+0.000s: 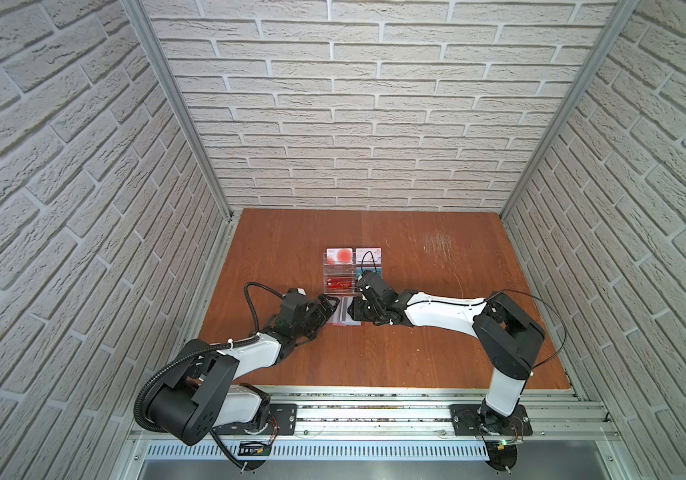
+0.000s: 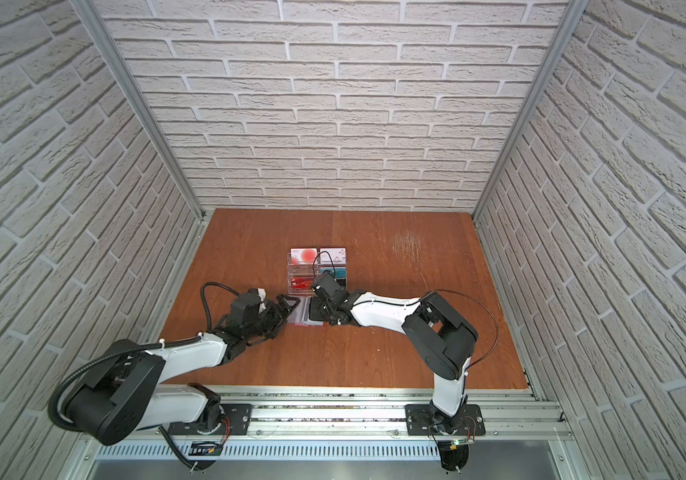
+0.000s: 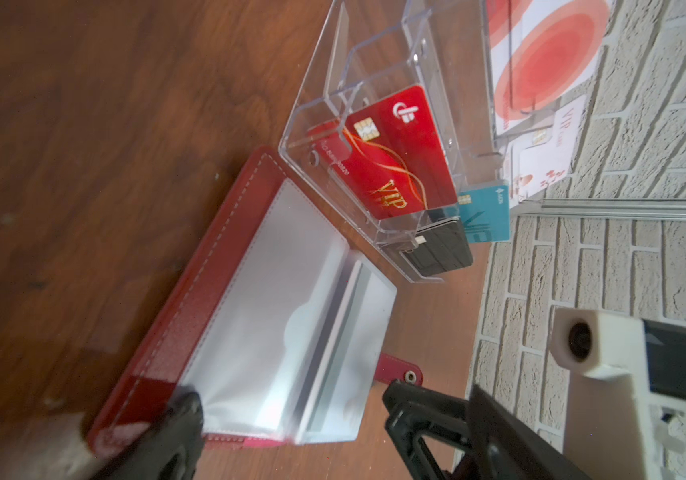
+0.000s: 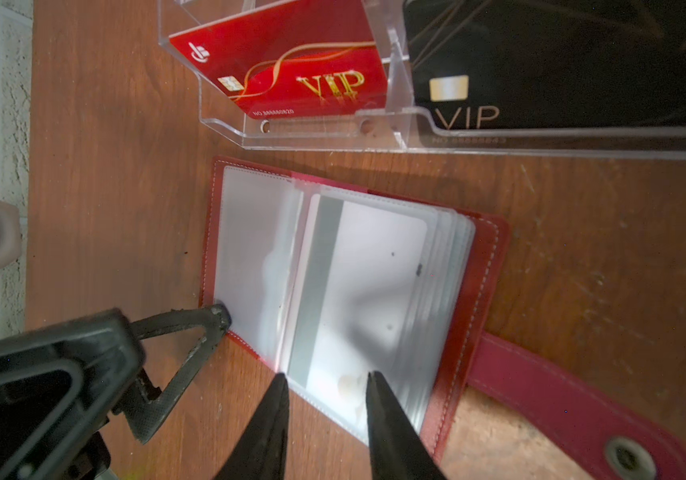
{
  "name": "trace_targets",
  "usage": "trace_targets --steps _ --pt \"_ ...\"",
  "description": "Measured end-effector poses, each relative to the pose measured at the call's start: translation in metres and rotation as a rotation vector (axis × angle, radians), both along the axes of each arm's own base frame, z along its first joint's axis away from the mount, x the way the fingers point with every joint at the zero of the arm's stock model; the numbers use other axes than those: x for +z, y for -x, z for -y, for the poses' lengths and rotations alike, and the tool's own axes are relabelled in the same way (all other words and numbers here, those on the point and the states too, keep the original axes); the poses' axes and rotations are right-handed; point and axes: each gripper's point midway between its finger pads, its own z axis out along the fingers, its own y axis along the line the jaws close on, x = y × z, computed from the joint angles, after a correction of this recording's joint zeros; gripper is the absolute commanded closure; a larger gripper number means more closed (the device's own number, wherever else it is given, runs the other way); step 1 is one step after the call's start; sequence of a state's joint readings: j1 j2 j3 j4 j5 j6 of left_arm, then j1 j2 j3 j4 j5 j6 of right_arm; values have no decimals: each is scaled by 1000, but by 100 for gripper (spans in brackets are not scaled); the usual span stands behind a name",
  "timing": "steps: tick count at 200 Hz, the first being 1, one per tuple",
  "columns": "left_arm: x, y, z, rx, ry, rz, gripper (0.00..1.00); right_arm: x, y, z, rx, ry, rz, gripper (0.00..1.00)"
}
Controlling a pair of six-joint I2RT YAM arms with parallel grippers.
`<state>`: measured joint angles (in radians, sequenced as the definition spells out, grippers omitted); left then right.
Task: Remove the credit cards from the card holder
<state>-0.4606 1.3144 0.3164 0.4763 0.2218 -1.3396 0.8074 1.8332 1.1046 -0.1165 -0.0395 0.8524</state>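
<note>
The card holder point(image 4: 493, 257) is lying open on the surface point(image 4: 125, 166) beside the acrylic rack point(image 4: 225, 124) holding several cards point(image 4: 291, 62) — one white striped card point(image 4: 374, 270) is waiting in its sleeve, left gripper point(image 3: 291, 405) standing wide, touching a corner, right gripper point(image 4: 326, 376) hovering narrow, empty.

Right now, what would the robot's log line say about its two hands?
left hand: open, one fingertip touching card holder | right hand: open, tips above white card | card: not out yet

L tool point(image 2: 287, 309) by card holder point(image 2: 302, 315), prob. touching.
</note>
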Motion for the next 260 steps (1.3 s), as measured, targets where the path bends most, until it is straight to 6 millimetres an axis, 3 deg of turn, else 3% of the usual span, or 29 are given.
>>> trace_targets --steps 260 --pt "0 2 -2 19 27 20 2 -15 -1 2 -8 32 -18 65"
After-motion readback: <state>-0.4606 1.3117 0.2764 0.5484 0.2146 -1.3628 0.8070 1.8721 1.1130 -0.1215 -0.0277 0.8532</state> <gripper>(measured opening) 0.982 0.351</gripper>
